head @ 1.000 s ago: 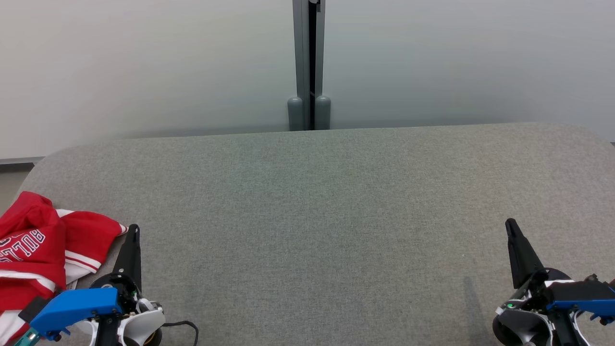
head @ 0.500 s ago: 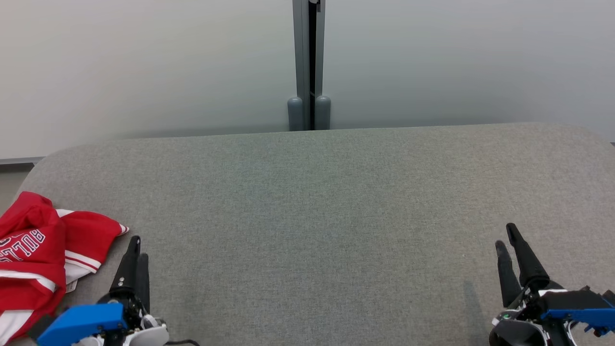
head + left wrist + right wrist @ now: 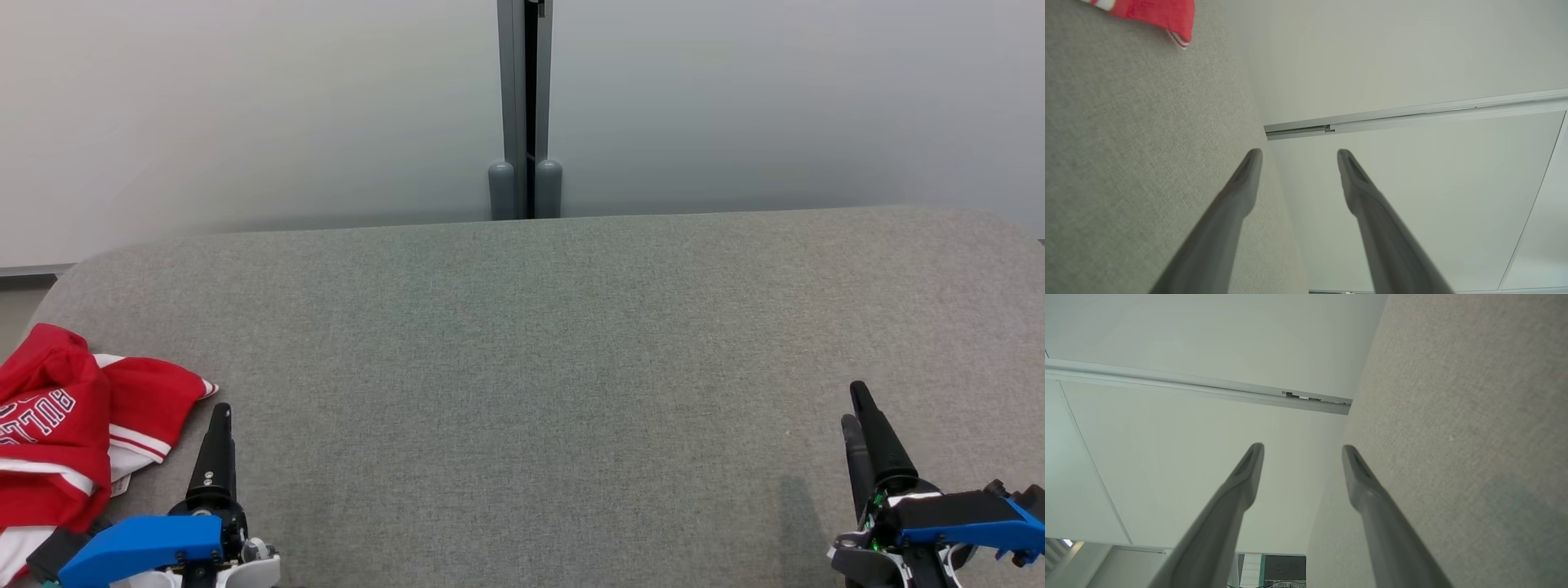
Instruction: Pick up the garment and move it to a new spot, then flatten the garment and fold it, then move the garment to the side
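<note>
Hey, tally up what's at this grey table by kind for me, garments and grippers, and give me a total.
Garments: 1, the red garment, crumpled at the left end of the grey table.
Grippers: 2, the left gripper and the right gripper, each with its fingers apart and holding nothing.
Total: 3.

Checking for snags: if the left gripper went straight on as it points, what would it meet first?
Likely nothing nearby: the left gripper points over the grey table toward the pale wall behind it; the red garment lies to its left.
</note>
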